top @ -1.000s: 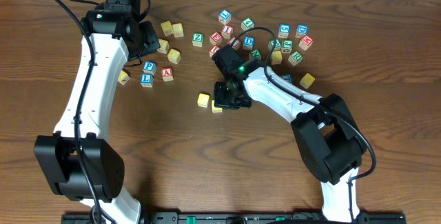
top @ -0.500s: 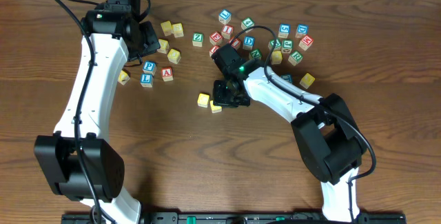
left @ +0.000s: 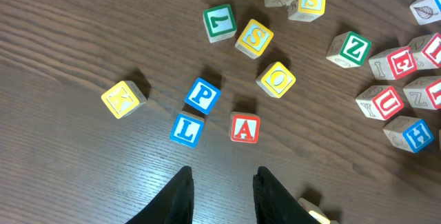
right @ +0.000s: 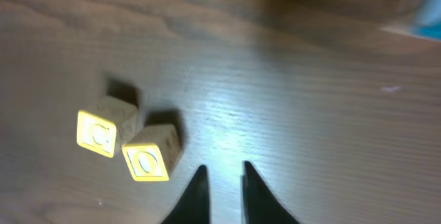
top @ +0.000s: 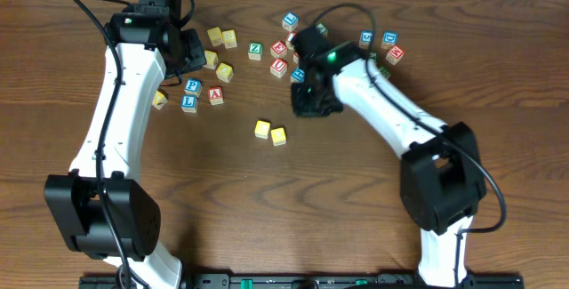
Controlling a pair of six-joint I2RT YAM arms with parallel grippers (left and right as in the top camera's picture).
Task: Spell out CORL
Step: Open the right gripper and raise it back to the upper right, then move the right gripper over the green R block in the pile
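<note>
Overhead: the right gripper (top: 311,104) has drawn back from the yellow O cube (top: 279,135), now resting against the yellow C cube (top: 261,128) mid-table (top: 222,200), so "CO" looks done.

Left wrist: the left gripper (left: 220,195) hangs slightly apart and empty, near the blue L cube (left: 187,128).

Right wrist: the jaws stand narrowly parted, holding nothing.

1. Overhead, the letters on the two yellow cubes (top: 262,128) mid-surface are too small to read.
2. The right arm (top: 382,102) hides parts of several blocks (top: 372,58) there.
3. A pale cube (left: 313,211) is cut off by the left wrist view's bottom edge.
4. A blue-and-white block (right: 413,18), in the top corner of the right wrist view, is blurred and cropped.
</note>
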